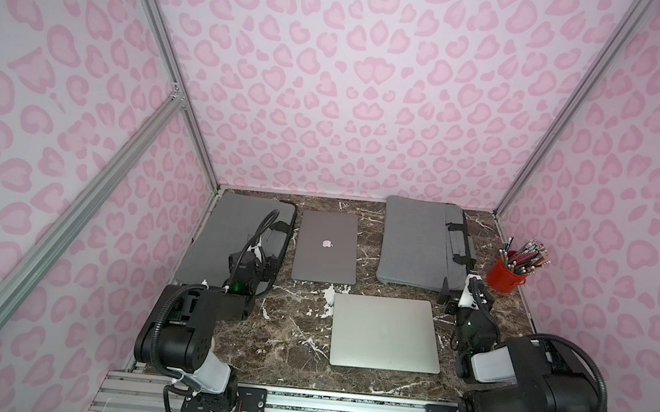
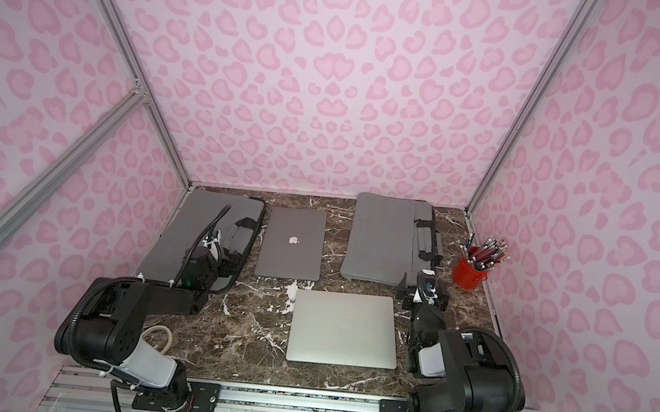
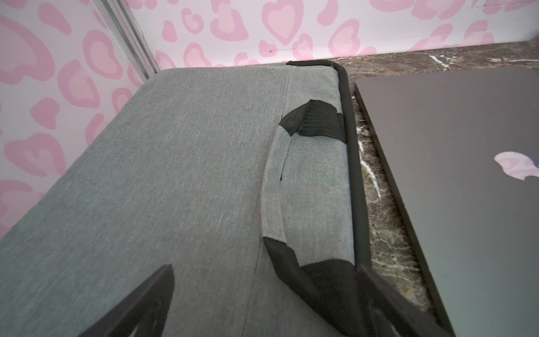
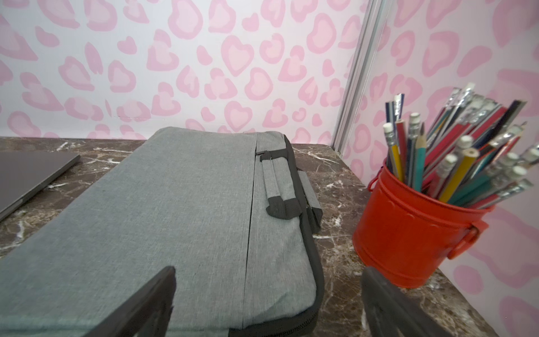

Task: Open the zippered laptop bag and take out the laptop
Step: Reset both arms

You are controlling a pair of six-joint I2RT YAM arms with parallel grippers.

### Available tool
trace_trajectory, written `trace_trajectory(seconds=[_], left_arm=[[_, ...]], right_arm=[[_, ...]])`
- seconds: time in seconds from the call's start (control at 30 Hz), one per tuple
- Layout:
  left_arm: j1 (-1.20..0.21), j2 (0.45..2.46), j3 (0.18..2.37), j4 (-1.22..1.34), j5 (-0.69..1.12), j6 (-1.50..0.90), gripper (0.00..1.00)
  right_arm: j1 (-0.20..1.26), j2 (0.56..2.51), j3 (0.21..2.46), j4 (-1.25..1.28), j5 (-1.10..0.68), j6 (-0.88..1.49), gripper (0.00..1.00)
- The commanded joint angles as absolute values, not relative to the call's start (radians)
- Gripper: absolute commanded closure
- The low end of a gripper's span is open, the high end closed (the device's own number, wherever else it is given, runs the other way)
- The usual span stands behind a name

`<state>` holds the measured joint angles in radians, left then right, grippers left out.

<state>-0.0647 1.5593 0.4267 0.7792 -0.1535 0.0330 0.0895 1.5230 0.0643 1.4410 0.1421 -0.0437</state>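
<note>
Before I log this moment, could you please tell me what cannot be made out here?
- Left bag contents: fabric hides them in every view.
- Its near end: the left arm covers it in both top views.
- Right bag zipper pull: too small in top views.

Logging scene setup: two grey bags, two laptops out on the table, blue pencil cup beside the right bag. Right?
No: the cup is red, not blue; the right wrist view shows it beside the right bag. Left bag, dark laptop and silver laptop are as stated.
</note>
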Motion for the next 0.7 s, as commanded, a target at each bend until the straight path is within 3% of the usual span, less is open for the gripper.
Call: trace_trajectory(seconds=[0.0,0.13,0.2,0.67], left_arm=[[-0.063,1.559,0.433,0.811,-0.140,0.025,0.01],[-0.062,1.559,0.431,0.811,-0.140,0.026,0.01],[-0.062,1.560,0.431,0.809,-0.140,0.025,0.01],[-0.063,1.562,0.435,0.807,-0.140,0.026,0.01]], right_arm=[[0.071,1.569,0.088,1.585,0.105,-0.034,0.00],[0.014,1.539,0.247,1.224,0.077,0.029,0.00],[-0.016,1.547,0.209,1.316,0.023,0.053,0.00],[-0.016,1.534,0.229,1.254,0.009,0.038,0.00]])
